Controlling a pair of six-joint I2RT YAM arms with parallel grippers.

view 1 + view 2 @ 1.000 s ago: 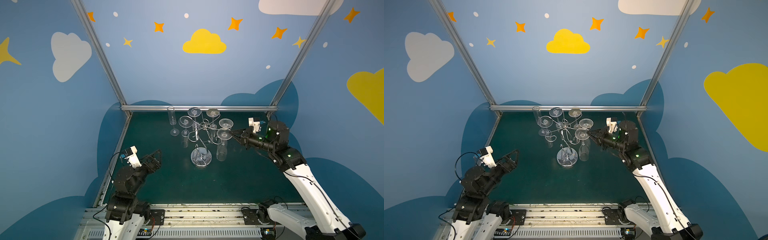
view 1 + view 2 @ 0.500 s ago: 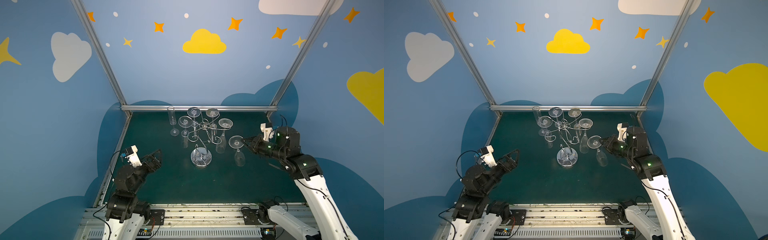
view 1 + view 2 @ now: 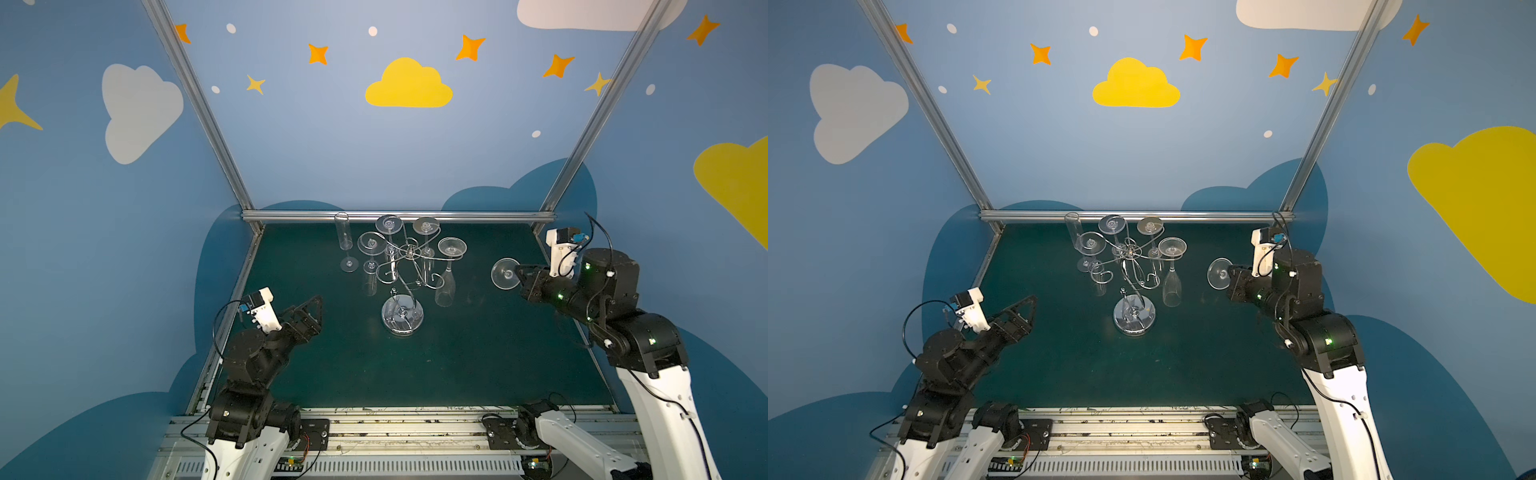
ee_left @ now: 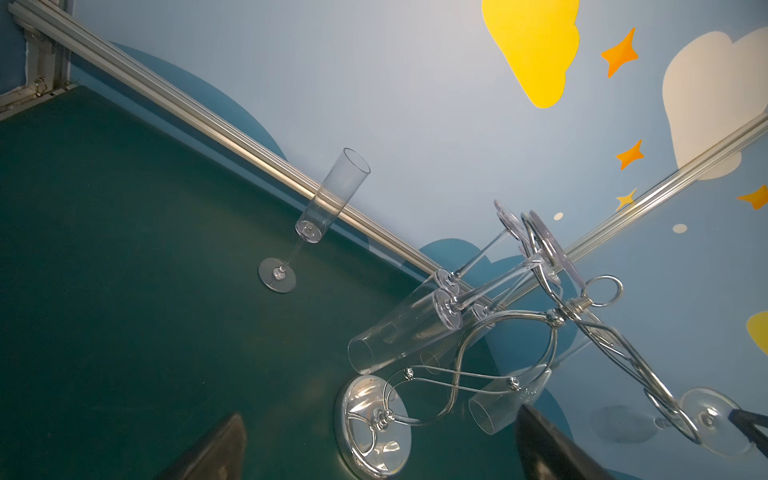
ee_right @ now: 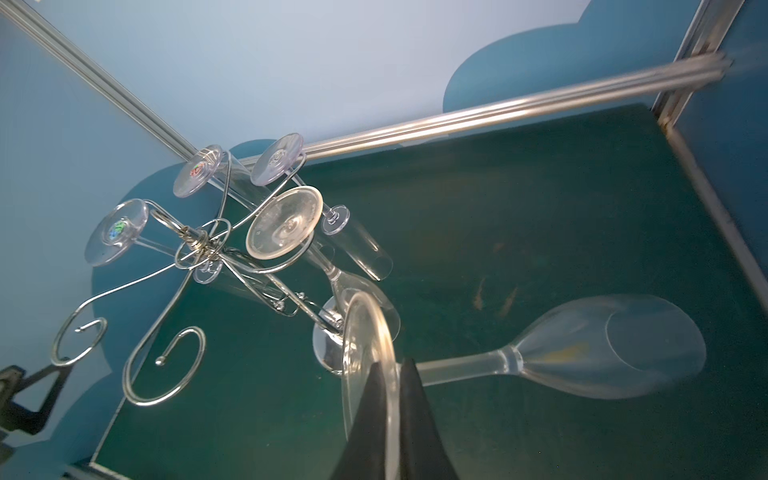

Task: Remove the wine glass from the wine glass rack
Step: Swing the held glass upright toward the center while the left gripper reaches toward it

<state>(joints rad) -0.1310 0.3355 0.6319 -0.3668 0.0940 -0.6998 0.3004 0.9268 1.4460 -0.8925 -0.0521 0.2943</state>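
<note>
The wine glass rack (image 3: 409,251) (image 3: 1130,250), a silver wire stand with curled arms, rises from a round shiny base (image 3: 402,318) mid-table. My right gripper (image 3: 519,276) (image 3: 1233,276) (image 5: 390,363) is shut on the round foot (image 5: 365,353) of a clear wine glass (image 5: 602,353). It holds the glass in the air to the right of the rack, clear of its arms. In both top views only the foot (image 3: 505,273) (image 3: 1219,273) shows plainly. My left gripper (image 3: 311,307) (image 3: 1025,309) (image 4: 379,412) is open and empty, low at the front left.
Several clear glasses (image 3: 452,247) hang upside down from the rack's arms. An upright flute (image 3: 344,241) (image 4: 328,208) stands at the back left near the metal rail (image 3: 399,216). Two curled arms (image 5: 166,365) on the rack's near side carry nothing. Blue walls close in three sides.
My right gripper has drawn the wine glass off the rack's right-hand arm and carried it rightward, away from the rack. The left arm has stayed put.
</note>
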